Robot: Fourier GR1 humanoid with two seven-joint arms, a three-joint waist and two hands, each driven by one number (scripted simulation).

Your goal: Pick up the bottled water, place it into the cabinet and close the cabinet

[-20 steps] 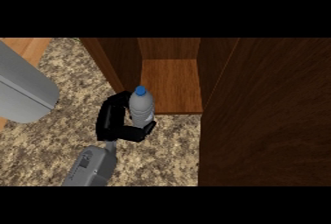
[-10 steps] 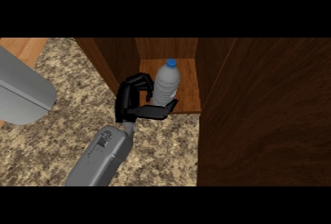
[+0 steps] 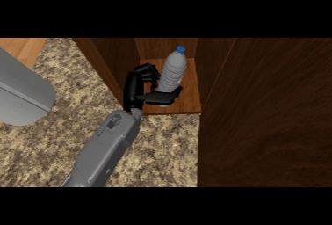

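Looking down from the head view, I see one hand [image 3: 144, 88] near the upper middle of the frame, its grey forearm [image 3: 103, 149] running up from the lower left edge. Which arm it is I cannot tell for certain; it enters left of centre, and I take it as the left one. The hand is curled round the bottle [image 3: 172, 75]: the thumb crosses the bottle's lower part from the left, and the fingers arch up beside its left flank, so the bottle sits just right of the palm, held.

The bottle stands upright, or nearly so, its long axis running up the frame with the blue cap [image 3: 181, 49] toward the top edge and tipped a little to the right. Its base is hidden behind the thumb, so I cannot tell whether it touches the shelf [image 3: 188, 99].

The bottle is inside the open cabinet [image 3: 117, 61], over the lighter wooden shelf, between the dark left wall and the dark door [image 3: 266, 114] that fills the right side. Speckled counter [image 3: 58, 132] spreads across the lower left, and a grey rounded object [image 3: 23, 94] sits at the left edge.
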